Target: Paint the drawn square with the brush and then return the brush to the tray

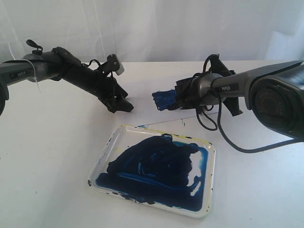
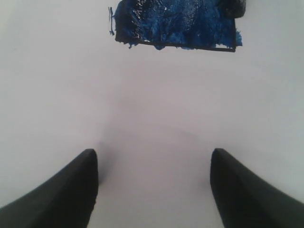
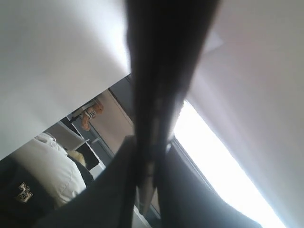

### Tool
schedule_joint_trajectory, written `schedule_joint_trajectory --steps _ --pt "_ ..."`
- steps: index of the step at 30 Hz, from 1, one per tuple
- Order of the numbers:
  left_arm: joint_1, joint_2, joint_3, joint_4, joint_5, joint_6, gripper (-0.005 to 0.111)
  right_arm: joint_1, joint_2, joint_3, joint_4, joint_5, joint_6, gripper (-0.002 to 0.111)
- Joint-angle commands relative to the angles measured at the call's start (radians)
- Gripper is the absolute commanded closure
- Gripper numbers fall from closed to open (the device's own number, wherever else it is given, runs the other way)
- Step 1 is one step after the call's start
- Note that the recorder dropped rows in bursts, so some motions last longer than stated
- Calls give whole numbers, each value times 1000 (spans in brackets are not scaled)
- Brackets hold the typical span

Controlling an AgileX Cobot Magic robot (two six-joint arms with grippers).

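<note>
The drawn square (image 1: 164, 99) lies on white paper past the tray and is smeared thick dark blue; the left wrist view shows the square (image 2: 175, 23) with its black outline along one edge. The tray (image 1: 107, 159) sits in front, its floor covered in dark blue paint. My right gripper (image 1: 183, 97) hangs right beside the square. In its wrist view the right gripper (image 3: 148, 145) is shut on the brush (image 3: 166, 71), a blurred dark handle running up between the fingers. My left gripper (image 1: 121, 103) stands open left of the square, with only bare paper between the left gripper's (image 2: 154, 152) fingers.
A white paper sheet (image 1: 190, 118) under the square ends just behind the tray. A black cable (image 1: 223, 137) loops down from the right arm onto the table. A white curtain closes off the back.
</note>
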Motion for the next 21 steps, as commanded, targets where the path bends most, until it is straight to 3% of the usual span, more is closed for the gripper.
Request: schedule_joint_trajectory --steps 1,9,21 --pt "-3 3 5 24 26 3 37 -4 -16 8 -8 14 9 108" --pt "-3 3 5 24 26 3 37 -4 -16 8 -8 51 88 108" --pt "-3 3 5 24 26 3 37 -4 -14 8 -8 61 23 108"
